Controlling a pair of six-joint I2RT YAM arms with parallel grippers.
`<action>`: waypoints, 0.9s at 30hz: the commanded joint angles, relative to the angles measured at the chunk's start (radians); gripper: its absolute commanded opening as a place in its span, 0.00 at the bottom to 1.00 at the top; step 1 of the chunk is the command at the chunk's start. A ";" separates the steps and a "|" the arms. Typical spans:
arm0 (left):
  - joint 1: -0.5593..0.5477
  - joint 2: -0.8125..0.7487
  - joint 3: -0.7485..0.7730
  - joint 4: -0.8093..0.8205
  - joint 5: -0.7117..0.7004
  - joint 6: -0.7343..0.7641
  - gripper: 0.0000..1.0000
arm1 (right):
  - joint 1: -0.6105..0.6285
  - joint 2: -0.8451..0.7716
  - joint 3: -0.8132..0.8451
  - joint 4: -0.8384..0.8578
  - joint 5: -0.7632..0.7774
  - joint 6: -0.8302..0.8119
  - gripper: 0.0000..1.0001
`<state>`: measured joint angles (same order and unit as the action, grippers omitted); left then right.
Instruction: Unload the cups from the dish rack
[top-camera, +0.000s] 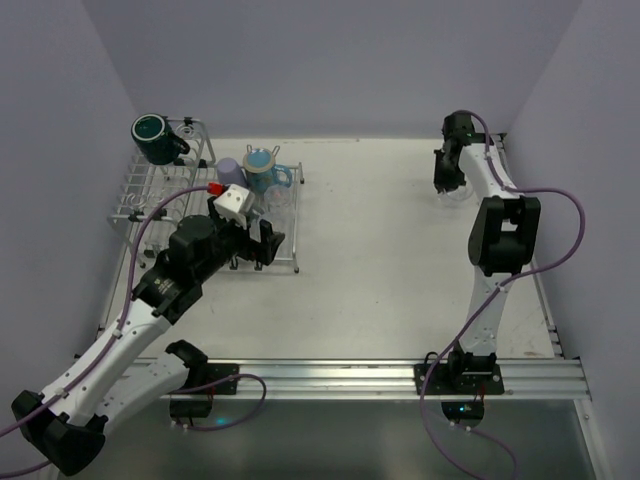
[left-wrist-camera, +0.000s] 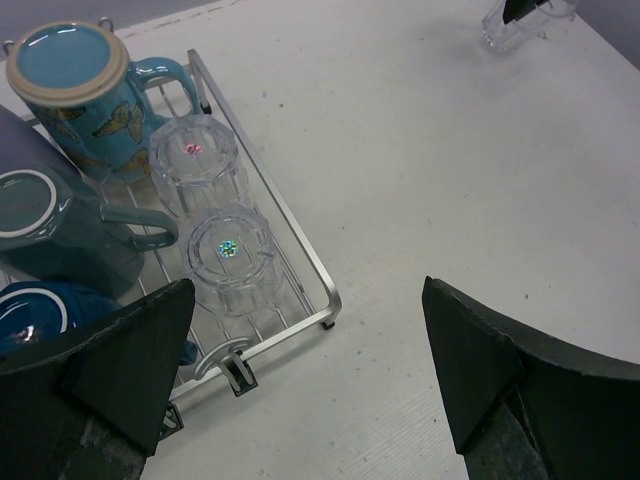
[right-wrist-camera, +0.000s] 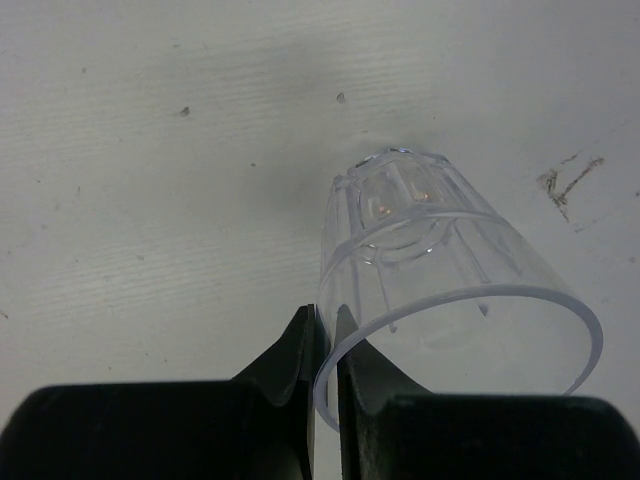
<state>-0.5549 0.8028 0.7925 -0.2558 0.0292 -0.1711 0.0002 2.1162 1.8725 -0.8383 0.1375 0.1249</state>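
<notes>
The clear ribbed glass (right-wrist-camera: 450, 260) is at the far right of the table (right-wrist-camera: 150, 150), well apart from the dish rack (left-wrist-camera: 278, 200). Its base points down and away from my right gripper (right-wrist-camera: 325, 345), which pinches its rim wall; touchdown I can't confirm. My left gripper (left-wrist-camera: 307, 290) gapes wide over the rack's corner, nearer the racked cups (left-wrist-camera: 232, 258).

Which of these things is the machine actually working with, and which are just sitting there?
Part of the job: dish rack, butterfly mug, ribbed glasses in it, dark teal mug, lavender cup, clear glass pinched by the right gripper, open left gripper.
Just there: table, purple cables.
</notes>
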 joint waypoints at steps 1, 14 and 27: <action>-0.007 0.006 -0.004 0.021 -0.055 0.025 1.00 | 0.004 0.054 0.059 -0.059 -0.024 -0.042 0.00; -0.007 0.070 0.047 -0.002 -0.116 -0.004 1.00 | 0.004 -0.033 0.093 -0.048 -0.057 0.001 0.64; -0.007 0.147 0.149 -0.118 -0.307 -0.136 1.00 | 0.087 -0.635 -0.395 0.376 -0.255 0.137 0.85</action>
<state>-0.5575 0.9417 0.8856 -0.3328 -0.1532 -0.2543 0.0532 1.6306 1.5829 -0.6254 -0.0158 0.2096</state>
